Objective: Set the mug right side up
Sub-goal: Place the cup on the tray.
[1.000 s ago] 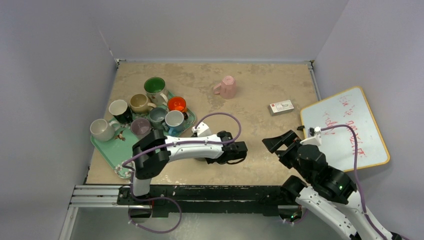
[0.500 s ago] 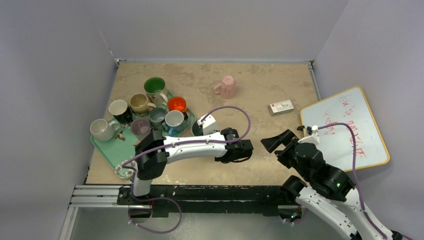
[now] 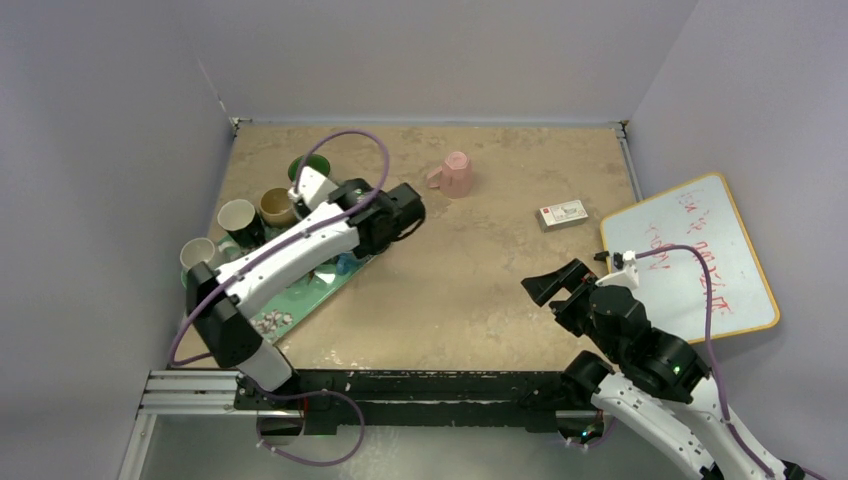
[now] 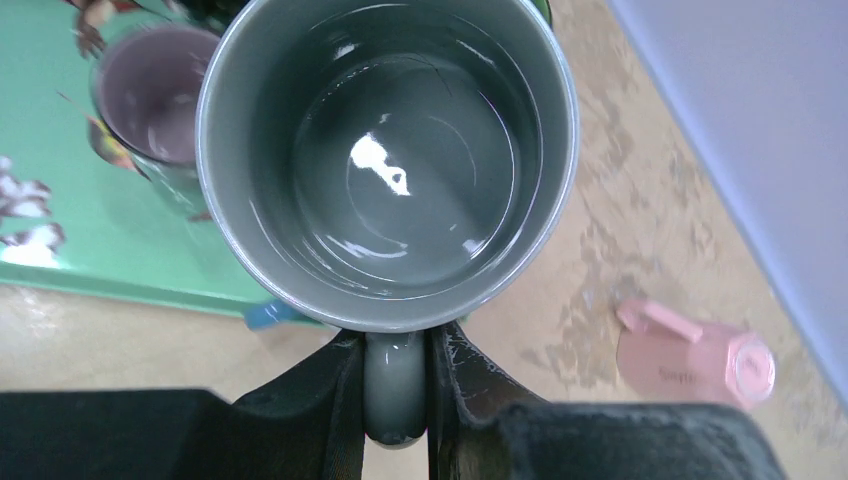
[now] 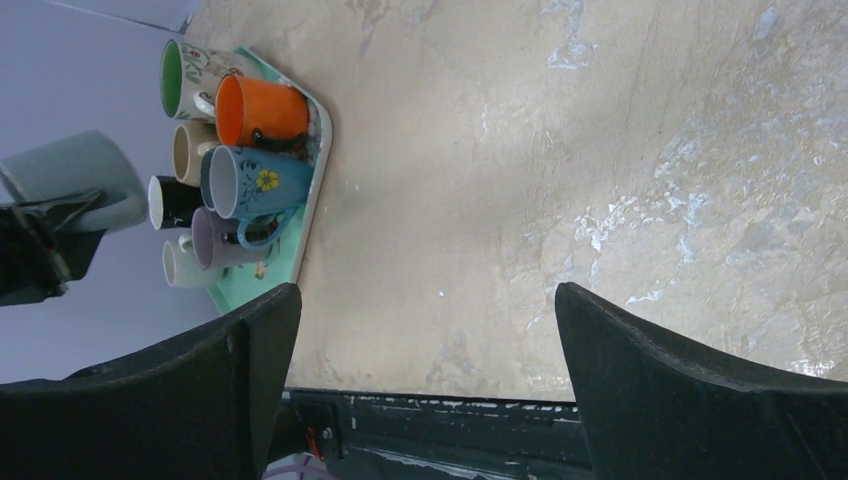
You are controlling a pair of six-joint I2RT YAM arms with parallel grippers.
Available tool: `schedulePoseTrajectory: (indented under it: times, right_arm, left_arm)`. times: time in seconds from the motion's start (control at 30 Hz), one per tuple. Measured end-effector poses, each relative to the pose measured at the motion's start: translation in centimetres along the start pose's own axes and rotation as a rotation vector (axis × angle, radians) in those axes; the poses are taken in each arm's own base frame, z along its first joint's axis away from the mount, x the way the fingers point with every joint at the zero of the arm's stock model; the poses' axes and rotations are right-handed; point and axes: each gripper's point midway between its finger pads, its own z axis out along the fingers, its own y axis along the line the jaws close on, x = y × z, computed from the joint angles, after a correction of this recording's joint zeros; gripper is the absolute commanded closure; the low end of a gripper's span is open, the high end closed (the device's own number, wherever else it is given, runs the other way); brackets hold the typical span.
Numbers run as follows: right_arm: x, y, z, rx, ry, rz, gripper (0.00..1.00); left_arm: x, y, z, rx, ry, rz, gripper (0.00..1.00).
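Nearest, at the right, the right gripper (image 3: pixel 552 282) hung over bare table (image 3: pixel 480 300) with its fingers spread wide and nothing between them.

Farther in and to the left, the left gripper (image 4: pixel 396 385) held the grey mug (image 4: pixel 385 150) by its handle (image 4: pixel 396 410). The two dark fingers (image 4: pixel 320 400) were pressed against either side of the handle, and the cup body stood out just beyond the fingertips, its open mouth turned toward the wrist camera. The mug was off the table, raised over the right edge of the green tray (image 3: pixel 300 300), higher than the cups standing there. Partly under it on the tray stood a purple mug (image 4: pixel 150 90), mouth up, among several other mugs (image 3: pixel 270 205).

Farther still, well apart from the grey mug on the bare table, a pink mug (image 3: pixel 452 175) stood upside down with its handle toward the left. To its right lay a small box (image 3: pixel 561 214), and past the table's right edge a whiteboard (image 3: pixel 690 255) with red writing.
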Motion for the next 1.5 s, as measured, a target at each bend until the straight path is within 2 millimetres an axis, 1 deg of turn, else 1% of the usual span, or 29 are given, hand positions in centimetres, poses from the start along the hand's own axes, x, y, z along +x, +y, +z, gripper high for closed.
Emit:
schedulePoseTrajectory:
  times: [0.1, 0.2, 0.23, 0.33, 0.37, 0.53, 0.67, 0.77, 0.9, 1.0, 1.27, 1.37, 1.43, 1.5]
  right_arm:
    - [0.0, 0.0, 0.0, 0.001, 0.0, -0.004, 0.01]
    - [0.1, 0.0, 0.1, 0.004, 0.003, -0.007, 0.01]
    - [0.1, 0.0, 0.2, 0.006, 0.003, -0.007, 0.01]
    - [0.1, 0.2, 0.3, 0.003, 0.007, -0.007, 0.01]
    - [0.2, 0.3, 0.3, -0.001, 0.012, -0.006, 0.01]
    - [0.6, 0.2, 0.6, 0.004, 0.026, -0.01, 0.01]
    - [0.8, 0.1, 0.7, 0.008, 0.032, -0.013, 0.01]
    - [0.8, 0.1, 0.7, 0.007, 0.036, -0.016, 0.01]
    - [0.9, -0.1, 0.7, 0.013, 0.037, -0.023, 0.01]
    - [0.9, -0.4, 0.5, 0.018, 0.036, -0.027, 0.01]
    - [0.5, -0.5, -0.1, -0.006, 0.016, -0.017, 0.01]
    - [0.6, -0.7, -0.1, 0.004, 0.021, -0.02, 0.01]
    - [0.6, -0.9, -0.1, 0.008, 0.023, -0.022, 0.01]
    - [0.7, -0.9, -0.1, 0.011, 0.024, -0.023, 0.01]
  left_arm:
    - [-3.2, 1.9, 1.0, -0.034, -0.029, -0.048, 1.0]
    - [-5.6, 4.3, 2.0, -0.074, -0.05, -0.096, 1.0]
    - [-6.1, 4.9, 2.2, -0.085, -0.055, -0.108, 1.0]
    - [-8.1, 8.1, 3.4, -0.148, -0.078, -0.163, 1.0]
    - [-8.8, 9.5, 3.8, -0.175, -0.089, -0.18, 1.0]
    - [-10.6, 13.6, 4.6, -0.253, -0.12, -0.252, 1.0]
    - [-10.5, 16.1, 5.1, -0.31, -0.125, -0.28, 1.0]
    - [-9.9, 17.3, 5.5, -0.352, -0.119, -0.287, 1.0]
    - [-9.2, 18.3, 6.2, -0.402, -0.118, -0.286, 1.0]
    - [-8.5, 19.8, 6.9, -0.465, -0.121, -0.278, 1.0]
    - [-8.1, 23.2, 8.0, -0.6, -0.129, -0.287, 1.0]
    - [-7.5, 24.2, 8.6, -0.638, -0.11, -0.279, 1.0]
    - [-6.8, 24.9, 9.2, -0.66, -0.085, -0.275, 1.0]
    - [-6.2, 25.2, 9.8, -0.668, -0.064, -0.276, 1.0]
